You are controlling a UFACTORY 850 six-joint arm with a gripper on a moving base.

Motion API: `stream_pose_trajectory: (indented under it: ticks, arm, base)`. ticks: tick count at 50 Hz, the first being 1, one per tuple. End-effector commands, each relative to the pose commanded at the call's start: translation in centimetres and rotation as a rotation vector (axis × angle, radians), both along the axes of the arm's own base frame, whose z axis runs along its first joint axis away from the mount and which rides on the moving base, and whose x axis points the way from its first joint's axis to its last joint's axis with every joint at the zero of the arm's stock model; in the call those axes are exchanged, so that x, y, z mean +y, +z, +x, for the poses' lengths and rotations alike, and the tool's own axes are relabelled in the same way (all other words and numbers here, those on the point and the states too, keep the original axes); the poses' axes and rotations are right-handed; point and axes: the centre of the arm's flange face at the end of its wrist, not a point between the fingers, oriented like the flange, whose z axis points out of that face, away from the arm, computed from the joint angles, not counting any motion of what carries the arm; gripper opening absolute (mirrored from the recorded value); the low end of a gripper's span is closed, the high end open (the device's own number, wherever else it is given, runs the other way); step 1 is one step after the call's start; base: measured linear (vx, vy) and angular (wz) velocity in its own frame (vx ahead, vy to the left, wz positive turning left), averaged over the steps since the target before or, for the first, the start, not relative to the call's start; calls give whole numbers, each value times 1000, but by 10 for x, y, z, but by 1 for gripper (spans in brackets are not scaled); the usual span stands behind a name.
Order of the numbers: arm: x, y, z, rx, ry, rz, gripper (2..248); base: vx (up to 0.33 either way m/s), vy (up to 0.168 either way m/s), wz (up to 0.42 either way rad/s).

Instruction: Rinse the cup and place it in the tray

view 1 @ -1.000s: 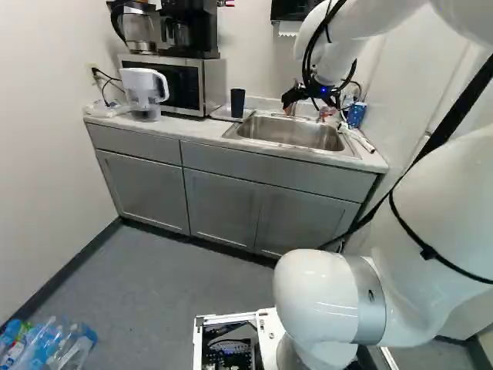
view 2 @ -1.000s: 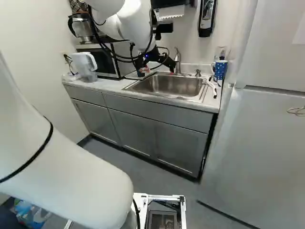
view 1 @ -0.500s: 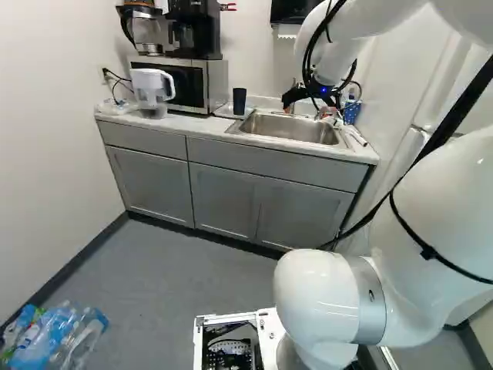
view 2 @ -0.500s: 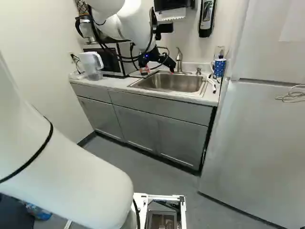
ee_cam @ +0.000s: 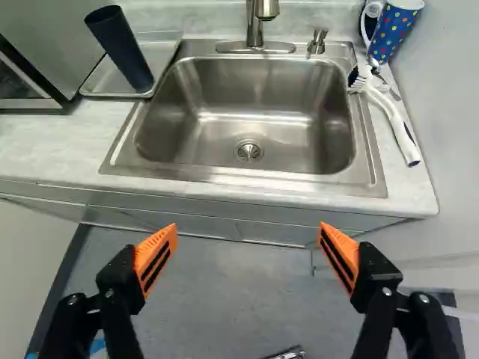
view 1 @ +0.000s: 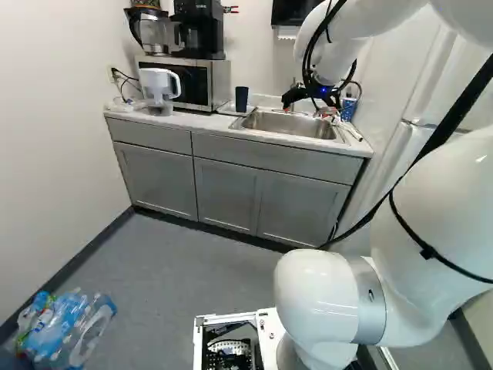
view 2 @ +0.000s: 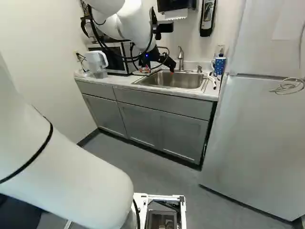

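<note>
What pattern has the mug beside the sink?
Blue with coloured dots; the mug shows best in wrist view.

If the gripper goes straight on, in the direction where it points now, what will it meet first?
The gripper would likely meet the sink's front rim or the counter's edge beside it; the depth is unclear.

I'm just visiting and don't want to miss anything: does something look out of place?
The plastic bottles heaped on the floor at the lower left of the left base view: an odd place to keep them. I see no spill; the dark cup stands upright on the tray.
</note>
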Motion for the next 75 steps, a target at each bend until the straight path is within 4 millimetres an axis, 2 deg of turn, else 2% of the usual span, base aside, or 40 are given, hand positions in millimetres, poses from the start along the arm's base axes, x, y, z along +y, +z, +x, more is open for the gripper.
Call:
stream_pose_trajectory:
  ticks: [42,58,75]
  arm:
    - [1,-4,0,-5,3,-2,247]
    - [6,-16,-1,-20,13,-7,247]
    - [13,-37,-3,-47,31,-15,247]
  base:
    - [-27,10,3]
    - [0,0,0]
    - [0,0,0]
